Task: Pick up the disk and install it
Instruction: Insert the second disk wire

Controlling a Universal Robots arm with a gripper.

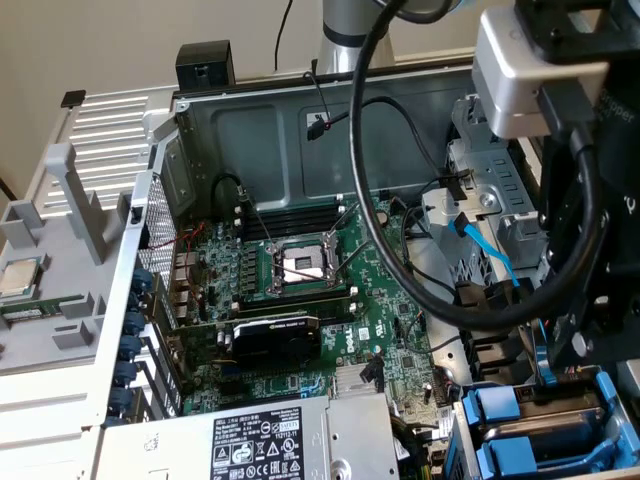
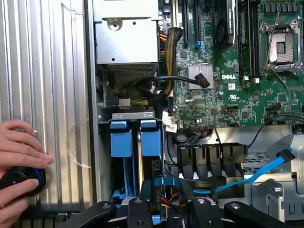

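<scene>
My gripper (image 1: 568,345) hangs over the drive bay at the lower right of the open computer case. It is open and empty, with a thin blue cable reaching down toward the bay. In the wrist view the two dark fingers (image 2: 142,205) stand apart, with wires seen in the gap between them. The gripper (image 2: 171,206) stands just above the slot beside two blue-fronted carriers (image 2: 119,142) that sit in the bay.
The motherboard (image 1: 300,290) fills the case floor, with the grey power-supply box (image 1: 260,440) near the front. Black cables (image 1: 400,230) and a blue SATA cable (image 1: 485,245) loop close to the bay. A person's hand (image 2: 19,152) rests on a black knob (image 2: 21,179) outside the case.
</scene>
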